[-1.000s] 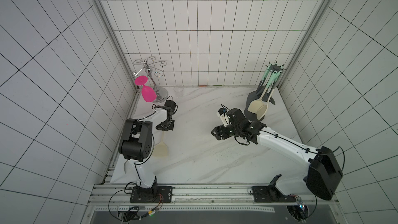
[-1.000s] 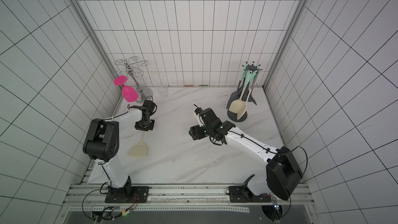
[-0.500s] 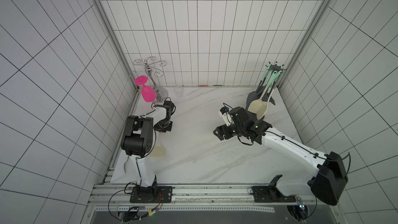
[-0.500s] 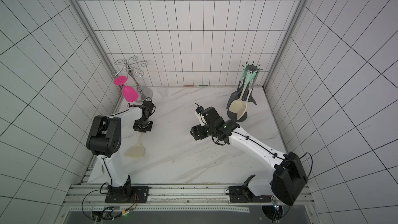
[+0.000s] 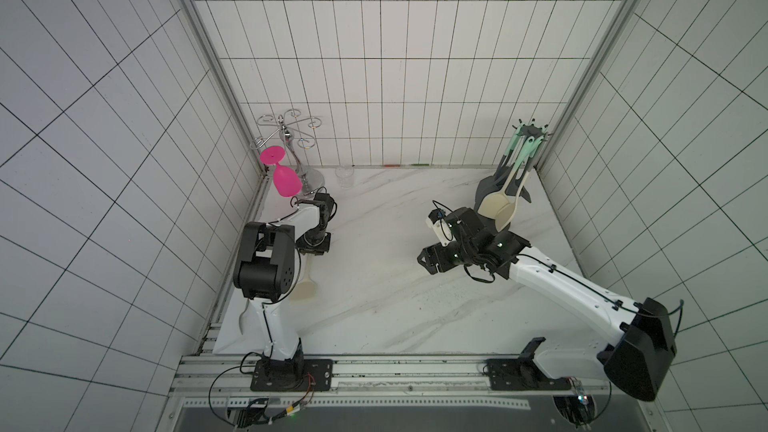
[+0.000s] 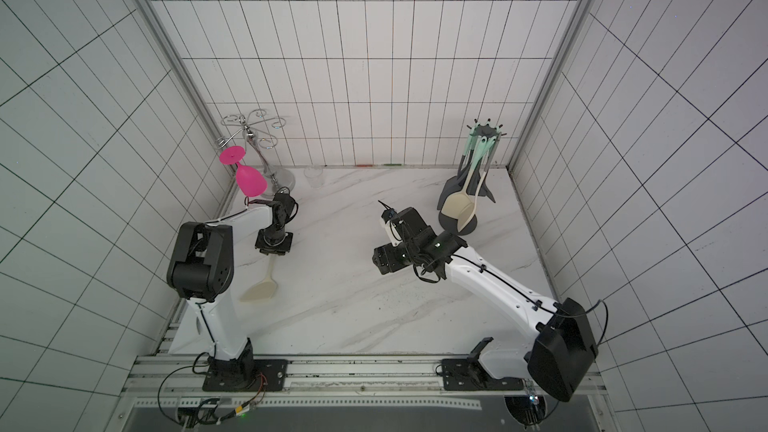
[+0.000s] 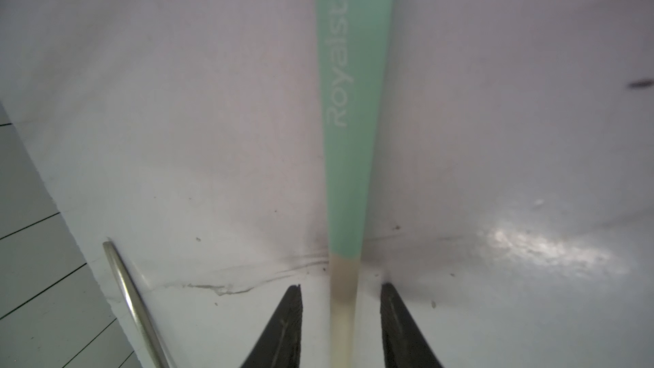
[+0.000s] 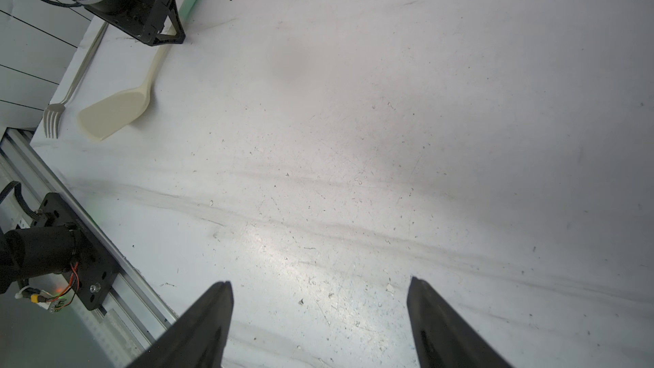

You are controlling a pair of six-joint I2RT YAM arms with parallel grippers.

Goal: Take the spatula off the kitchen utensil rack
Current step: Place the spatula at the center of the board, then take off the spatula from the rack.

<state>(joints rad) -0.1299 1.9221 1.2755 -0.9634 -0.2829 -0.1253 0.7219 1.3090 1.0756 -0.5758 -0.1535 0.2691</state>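
Note:
The spatula (image 5: 303,290) (image 6: 259,290) has a cream blade and a mint-green handle (image 7: 354,100). It lies flat on the marble table near the left edge and also shows in the right wrist view (image 8: 116,111). My left gripper (image 5: 313,249) (image 6: 274,249) (image 7: 340,285) points down over its neck. The jaws are open, with a gap on each side of the handle. The kitchen utensil rack (image 5: 531,131) (image 6: 485,130) stands in the back right corner with other utensils hanging on it. My right gripper (image 5: 428,261) (image 6: 380,261) (image 8: 319,281) is open and empty above mid-table.
A chrome glass holder (image 5: 291,130) with a pink glass (image 5: 286,180) hanging on it stands in the back left corner. A small clear glass (image 5: 344,176) is beside it. A fork (image 8: 53,122) lies along the table's left edge, next to the spatula. Tiled walls close three sides.
My left gripper has opened and let go of the spatula handle, and the spatula now rests on the table. The right arm has shifted slightly to the right, still open.

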